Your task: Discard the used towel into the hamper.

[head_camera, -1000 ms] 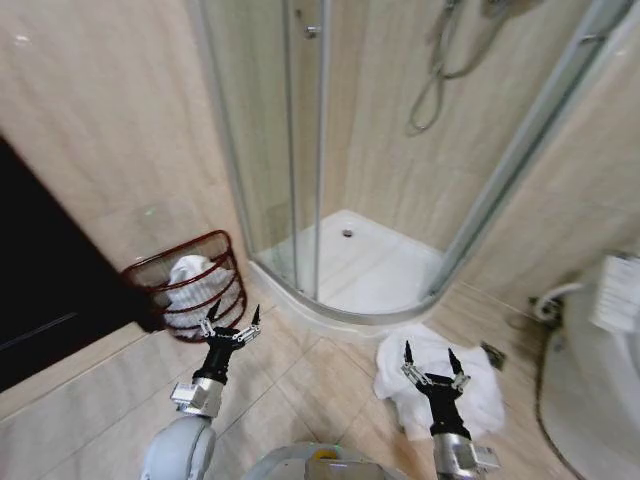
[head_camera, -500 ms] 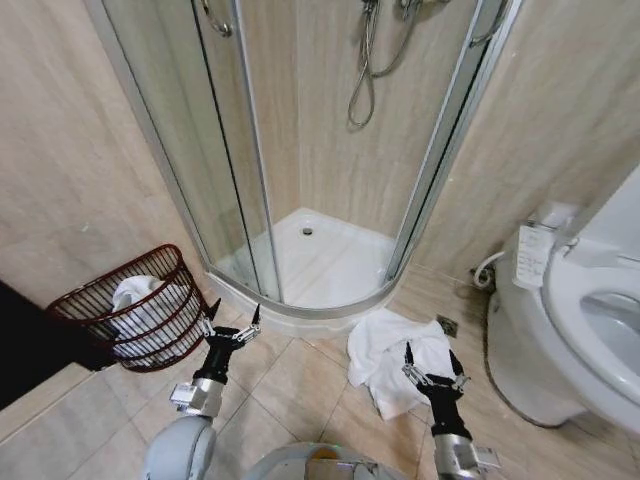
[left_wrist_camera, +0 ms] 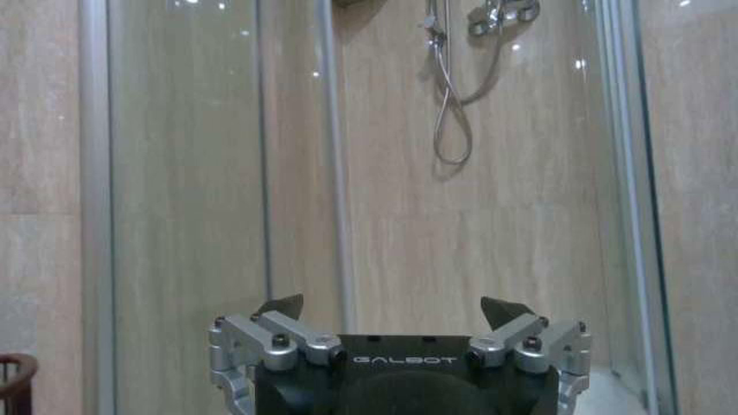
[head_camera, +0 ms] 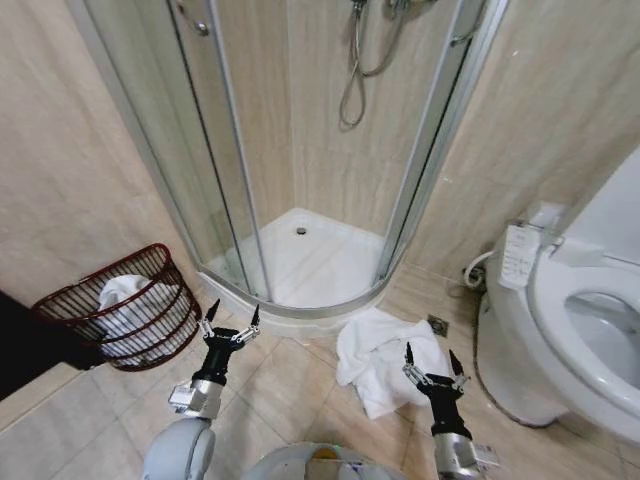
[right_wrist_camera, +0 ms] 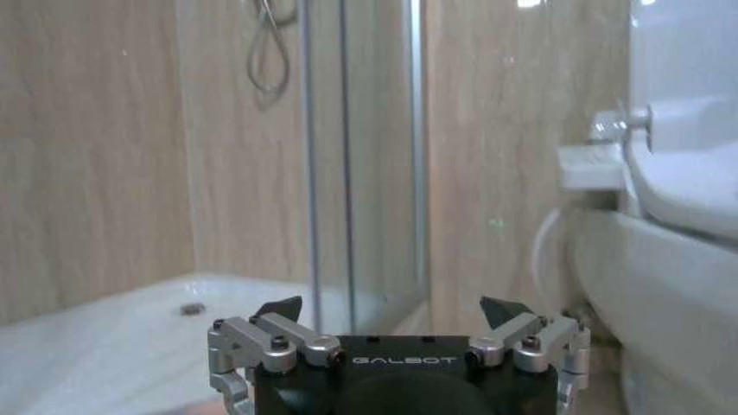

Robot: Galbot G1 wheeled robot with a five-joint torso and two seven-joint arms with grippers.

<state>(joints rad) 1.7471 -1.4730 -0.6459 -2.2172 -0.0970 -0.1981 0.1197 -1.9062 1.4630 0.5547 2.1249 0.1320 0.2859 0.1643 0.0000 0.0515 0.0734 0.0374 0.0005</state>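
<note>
A crumpled white towel [head_camera: 385, 357] lies on the beige floor tiles [head_camera: 290, 385] at about 5 o'clock in the head view, just in front of the curved shower tray [head_camera: 315, 262] and beside the toilet [head_camera: 570, 340]. The hamper [head_camera: 120, 310], a dark red-brown wire basket with thin bars and a rounded front, stands at 8 o'clock against the wall, with white cloth [head_camera: 125, 300] already heaped in it.

The right gripper [head_camera: 428, 366] is held low over the near edge of the towel, jaws apart and empty. The left gripper [head_camera: 231, 322] is raised between the hamper and the shower tray, its jaws likewise apart and holding nothing.

The step in hand is judged to be the approach to the towel. It would be done well if the right gripper were lowered onto a raised fold rather than a flat patch, so that several layers of the soft cloth are pinched at once. Since the fabric is limp and will trail, a high lift is advisable before it is carried across toward 8 o'clock, to keep it clear of the tray lip and the hamper rim.

The shower enclosure [head_camera: 240, 160] is made of curved clear glass in pale metal frames, with a hose [head_camera: 352, 75] looped on the tiled wall behind. The tray and toilet are of smooth glossy white, and the tiles are polished and faintly veined.
</note>
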